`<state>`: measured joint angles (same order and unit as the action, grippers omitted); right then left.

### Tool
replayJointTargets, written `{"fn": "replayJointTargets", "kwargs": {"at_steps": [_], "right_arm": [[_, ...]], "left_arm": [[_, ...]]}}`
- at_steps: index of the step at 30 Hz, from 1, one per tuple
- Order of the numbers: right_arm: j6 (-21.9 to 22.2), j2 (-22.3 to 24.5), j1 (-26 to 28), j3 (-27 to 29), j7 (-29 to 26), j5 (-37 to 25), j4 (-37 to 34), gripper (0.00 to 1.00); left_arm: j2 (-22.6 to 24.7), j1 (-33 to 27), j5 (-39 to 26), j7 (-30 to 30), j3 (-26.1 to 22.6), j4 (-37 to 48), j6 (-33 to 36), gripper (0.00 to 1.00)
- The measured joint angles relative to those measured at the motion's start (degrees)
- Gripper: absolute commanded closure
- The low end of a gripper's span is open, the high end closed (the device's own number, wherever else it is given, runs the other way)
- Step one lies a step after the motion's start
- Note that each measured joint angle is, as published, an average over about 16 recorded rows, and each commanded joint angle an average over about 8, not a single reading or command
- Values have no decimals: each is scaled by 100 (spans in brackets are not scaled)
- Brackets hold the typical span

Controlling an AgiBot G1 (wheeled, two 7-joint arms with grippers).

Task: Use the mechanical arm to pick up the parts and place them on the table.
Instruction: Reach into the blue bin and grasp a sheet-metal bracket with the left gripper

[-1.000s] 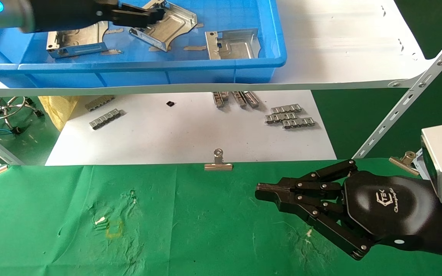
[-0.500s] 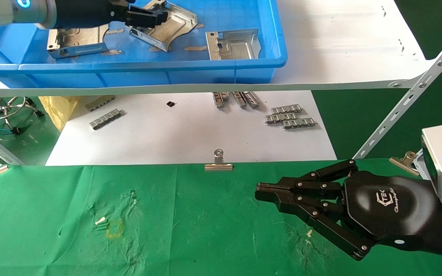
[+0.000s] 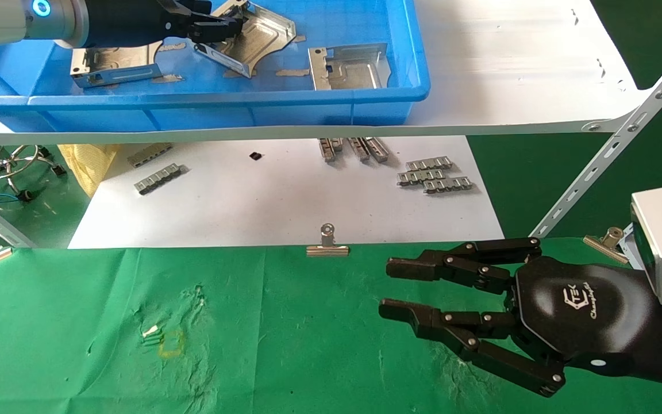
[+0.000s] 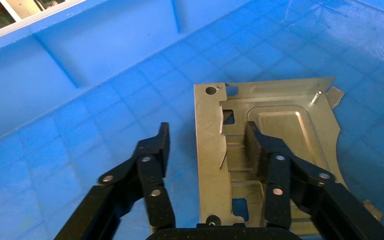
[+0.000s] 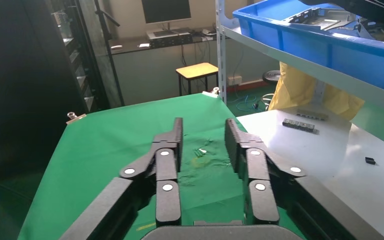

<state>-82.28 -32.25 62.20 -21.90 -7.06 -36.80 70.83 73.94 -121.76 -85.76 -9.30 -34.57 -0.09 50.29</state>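
Reaching across from the left in the head view, the left gripper sits low inside the blue bin on the white shelf, its black fingers at the tilted middle part. Two more parts lie flat in the bin, one at the left and one at the right. The right gripper is held high over the green table, palm shell up, fingers spread apart with nothing between them. A binder clip sits at the cloth's far edge, and grey ribbed strips lie on the white board beyond.

From the left wrist view, the left gripper is open, straddling the part's upturned side wall: one finger rests inside the bracket, the other over the bin floor.

From the right wrist view, the right gripper points out over the table, fingers parted and empty.
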Motion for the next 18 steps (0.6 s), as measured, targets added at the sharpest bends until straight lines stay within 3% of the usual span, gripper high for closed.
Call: {"fn": "replayJointTargets", "kwargs": {"at_steps": [18], "right_arm": [[0,0,0,0,0,0,0,0]], "left_arm": [[-175,-178,147,140,100,-152,480,100]]}}
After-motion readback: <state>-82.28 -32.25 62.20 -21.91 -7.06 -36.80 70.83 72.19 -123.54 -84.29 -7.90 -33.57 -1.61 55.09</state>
